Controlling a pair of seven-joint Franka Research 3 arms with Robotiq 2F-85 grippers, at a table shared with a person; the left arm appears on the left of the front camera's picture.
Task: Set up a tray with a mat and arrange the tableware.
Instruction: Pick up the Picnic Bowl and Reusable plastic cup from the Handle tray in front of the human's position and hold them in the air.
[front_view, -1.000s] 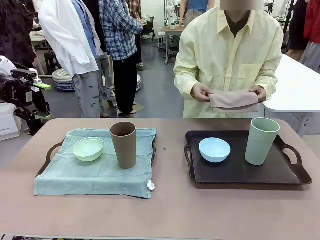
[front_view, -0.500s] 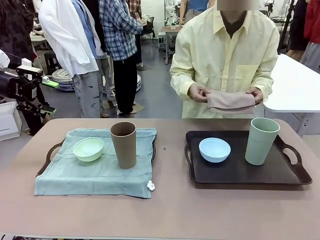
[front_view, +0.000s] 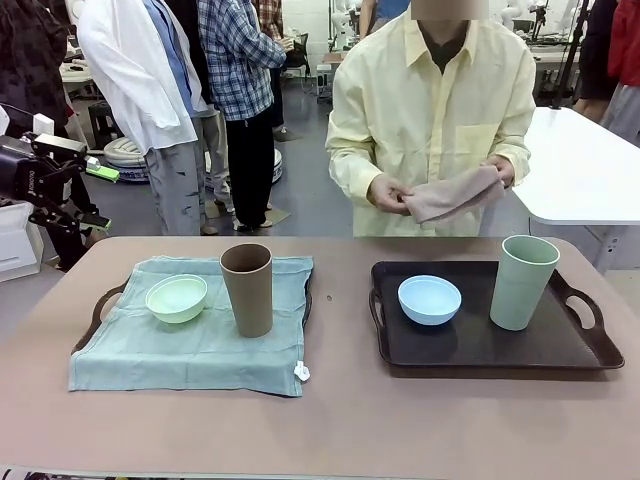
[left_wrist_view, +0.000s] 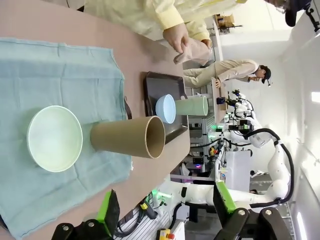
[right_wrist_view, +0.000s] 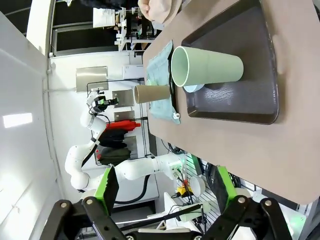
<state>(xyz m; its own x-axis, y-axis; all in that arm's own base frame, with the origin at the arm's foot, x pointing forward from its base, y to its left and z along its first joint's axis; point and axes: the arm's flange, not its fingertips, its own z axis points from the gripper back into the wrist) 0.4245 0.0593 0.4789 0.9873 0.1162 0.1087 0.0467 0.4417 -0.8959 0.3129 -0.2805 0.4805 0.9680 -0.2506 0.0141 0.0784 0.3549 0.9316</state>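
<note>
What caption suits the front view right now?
Tray setup: mint bowl, brown cup on teal mat; blue bowl, pale green cup on bare dark tray; person holds beige cloth.

Lab: grey floor (front_view: 310, 190), white worktable (front_view: 590, 170), onlookers (front_view: 150, 80).

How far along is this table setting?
The left tray looks done: a teal mat covers it, with a mint bowl and brown cup on top. In hand: the person holds a beige cloth. Still to do: the right tray has no mat under its blue bowl and pale green cup. Left gripper, right gripper: open.
</note>
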